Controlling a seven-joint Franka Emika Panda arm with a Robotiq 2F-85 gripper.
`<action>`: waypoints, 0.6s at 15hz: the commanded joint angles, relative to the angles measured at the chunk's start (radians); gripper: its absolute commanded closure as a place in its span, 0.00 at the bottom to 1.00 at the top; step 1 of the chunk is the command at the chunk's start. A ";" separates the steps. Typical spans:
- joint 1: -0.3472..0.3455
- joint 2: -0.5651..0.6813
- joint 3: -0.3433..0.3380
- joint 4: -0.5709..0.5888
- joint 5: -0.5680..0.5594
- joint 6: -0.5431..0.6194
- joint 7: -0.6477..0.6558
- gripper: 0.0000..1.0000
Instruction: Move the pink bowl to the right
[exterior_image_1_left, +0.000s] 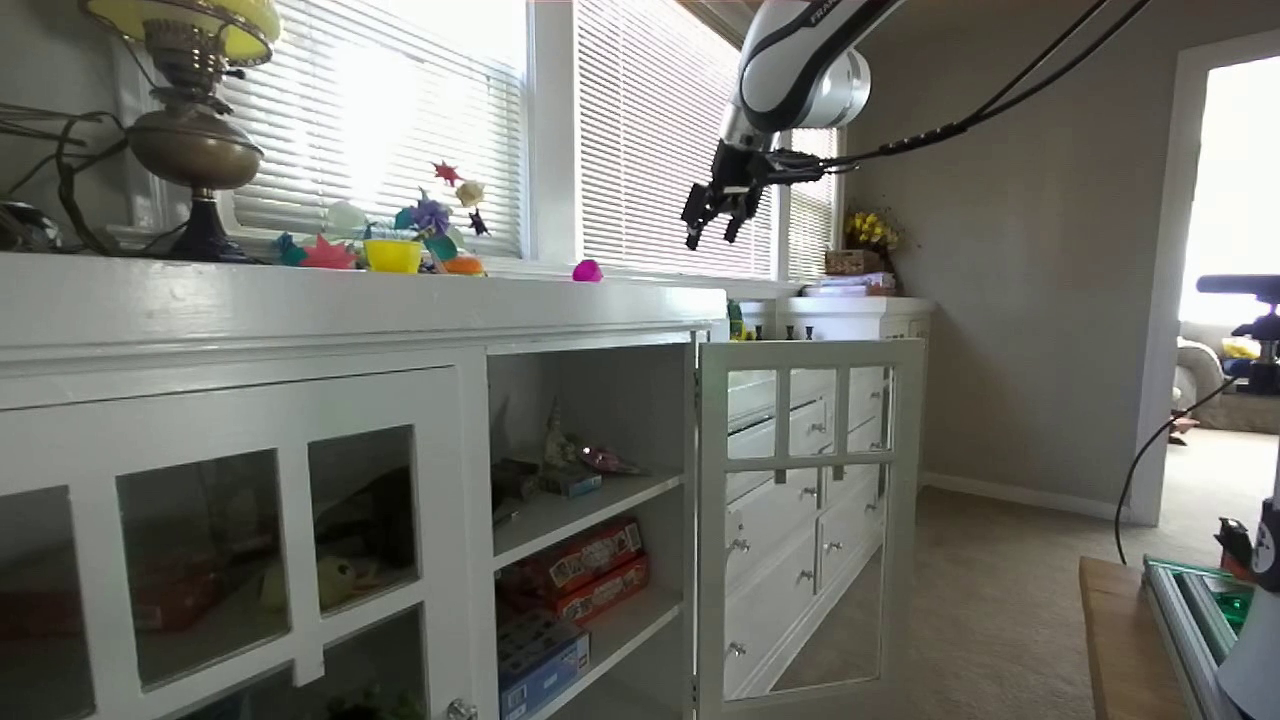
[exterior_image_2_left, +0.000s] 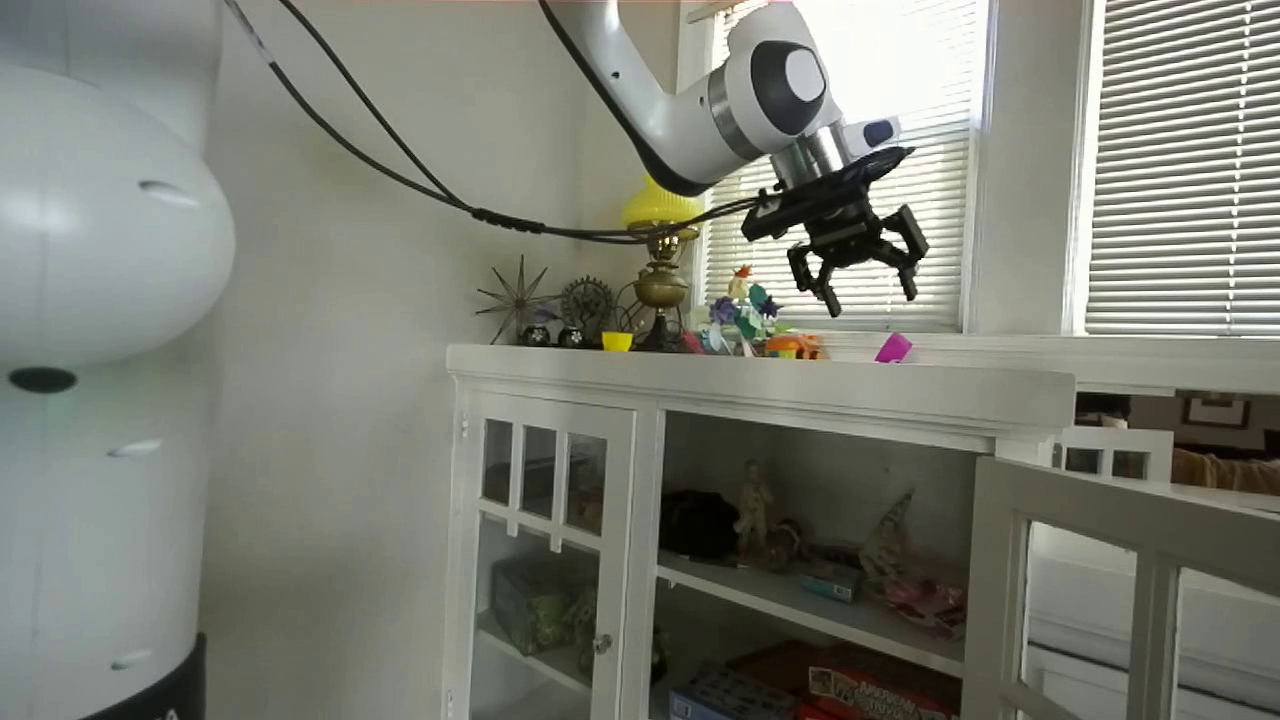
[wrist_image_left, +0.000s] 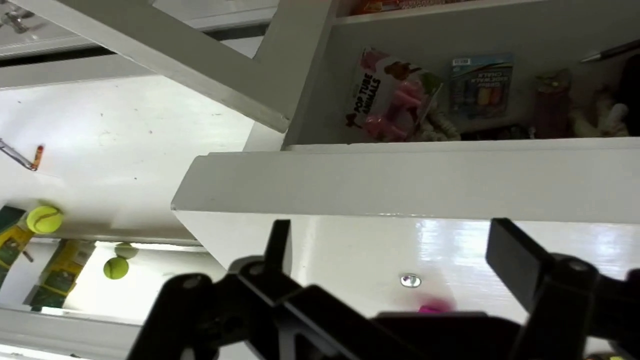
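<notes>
1. High up hangs the gripper (exterior_image_2_left: 871, 299) over a white cabinet (exterior_image_2_left: 760, 385), its two fingers (wrist_image_left: 517, 262) spread wide apart.
2. Going left to right in an exterior view, a spiky star (exterior_image_2_left: 515, 300) comes first. A wheel-like thing (exterior_image_2_left: 588, 303) stands near it, at 3 o'clock.
3. Then comes a little yellow cup (exterior_image_2_left: 617, 341), with a tall lamp (exterior_image_2_left: 661, 285) at its 1 o'clock.
4. A bunch of bright toys (exterior_image_2_left: 746, 324) is next. An orange toy (exterior_image_2_left: 793, 346) sits at its 4 o'clock, between the bunch and the pink bowl (exterior_image_2_left: 893, 348) in that view.
5. The pink bowl looks tipped on the cabinet top (wrist_image_left: 350, 250), at 5 o'clock from the gripper and apart from it. In the wrist view it is blurry and partly hidden by the gripper; a small shiny oval (wrist_image_left: 410, 280) lies near it, at 11 o'clock.
6. The cabinet top is smooth and shiny. In an exterior view, red boxes (exterior_image_1_left: 595, 575) sit inside the cabinet at 6 o'clock from the bowl, and the swung-out door (exterior_image_1_left: 810, 463) is at about 5 o'clock.
7. Around the room are a pale wall (exterior_image_2_left: 380, 400) at 9 o'clock, window blinds (exterior_image_2_left: 1185, 180) at 2 o'clock, and, in an exterior view, tan carpet (exterior_image_1_left: 1000, 600) and a white door frame (exterior_image_1_left: 1170, 300) toward 3 o'clock.
</notes>
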 joint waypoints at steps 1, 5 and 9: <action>0.007 0.021 -0.009 0.026 0.065 -0.015 -0.038 0.00; 0.001 0.043 -0.016 0.046 0.084 0.010 -0.022 0.00; -0.001 0.086 -0.025 0.098 0.133 0.028 -0.012 0.00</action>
